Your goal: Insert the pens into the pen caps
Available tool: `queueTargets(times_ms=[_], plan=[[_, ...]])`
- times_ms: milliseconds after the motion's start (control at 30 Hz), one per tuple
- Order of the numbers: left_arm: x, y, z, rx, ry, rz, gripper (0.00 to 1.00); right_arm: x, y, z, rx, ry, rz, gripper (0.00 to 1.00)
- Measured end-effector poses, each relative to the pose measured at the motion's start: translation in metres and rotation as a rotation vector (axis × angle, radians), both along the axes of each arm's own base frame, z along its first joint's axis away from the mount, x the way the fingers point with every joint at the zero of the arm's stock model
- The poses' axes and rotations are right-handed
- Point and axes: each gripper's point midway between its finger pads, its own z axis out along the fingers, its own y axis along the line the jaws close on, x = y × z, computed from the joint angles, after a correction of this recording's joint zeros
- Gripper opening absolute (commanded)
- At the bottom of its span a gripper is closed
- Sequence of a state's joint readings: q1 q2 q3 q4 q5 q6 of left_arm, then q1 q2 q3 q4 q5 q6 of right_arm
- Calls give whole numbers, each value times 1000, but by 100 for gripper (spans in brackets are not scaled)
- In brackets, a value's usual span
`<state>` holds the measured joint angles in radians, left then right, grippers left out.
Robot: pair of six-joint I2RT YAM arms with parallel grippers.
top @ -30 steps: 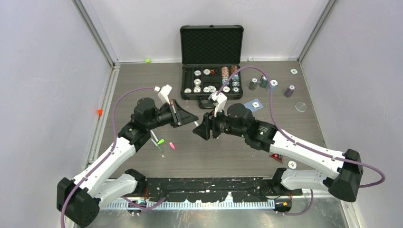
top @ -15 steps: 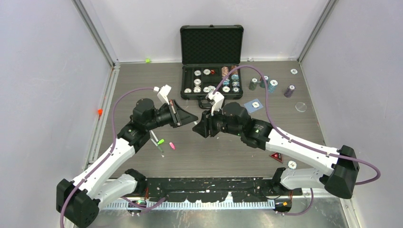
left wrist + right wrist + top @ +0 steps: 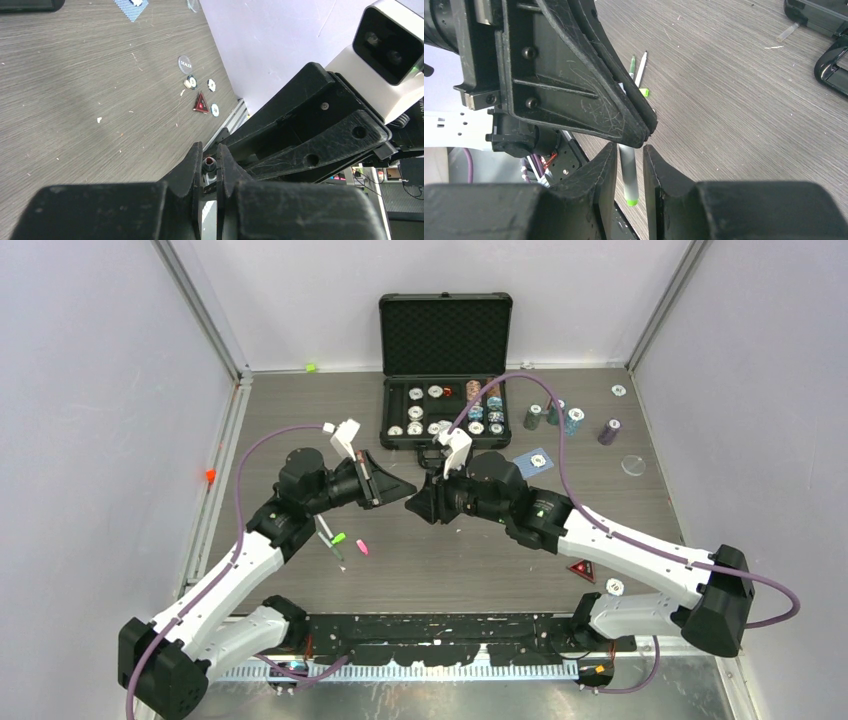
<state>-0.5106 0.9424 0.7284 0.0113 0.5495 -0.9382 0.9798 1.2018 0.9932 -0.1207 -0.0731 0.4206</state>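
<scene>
**Status.** Capping of pen 1 of 3 is in progress. No pen can be seen fully capped.

**Tools.**
- The left gripper [image 3: 405, 489] and right gripper [image 3: 414, 506] meet tip to tip. This point is about midway between the left and right edges of the bench [image 3: 300, 420] and clear of the table surface.
- The left gripper's jaws are clamped on the grey pen [image 3: 208, 163], which sits at the fingertips with its green end facing the right gripper.
- The right gripper's jaws are closing around the grey pen [image 3: 628, 172]. A short green-ended length of the barrel projects back toward the wrist.

**Alignment.** In the right wrist view the pen's front end passes behind the left fingertips.

**Remaining items.**
- 2 pens lie uncapped toward the left edge, nearer the near edge than the grippers: the white-barrelled pen [image 3: 641, 64] and a second pen [image 3: 632, 65] just beside it.
- The green cap [image 3: 339, 538] lies just beside these pens.
- The pink cap [image 3: 362, 547] lies near them, apart.

**Other.** An open case [image 3: 445, 335] stands at the far edge.

**Work left.** Seat pen 1, then cap the other 2.
</scene>
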Motion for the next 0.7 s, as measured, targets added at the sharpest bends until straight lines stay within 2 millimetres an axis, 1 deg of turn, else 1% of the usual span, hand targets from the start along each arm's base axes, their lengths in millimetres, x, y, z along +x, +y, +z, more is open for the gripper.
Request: queueTargets(times_ms=[267,333,700], plan=[[0,1,2,-1,-10,7,0,1,1,-3,-6,4,-2,30],[-1,2,2,-2,-12,8,0,1,1,-3,-7,4,-2,27],[1,3,2,2,-16,16,0,2,2,-5,-10,8,-1,24]])
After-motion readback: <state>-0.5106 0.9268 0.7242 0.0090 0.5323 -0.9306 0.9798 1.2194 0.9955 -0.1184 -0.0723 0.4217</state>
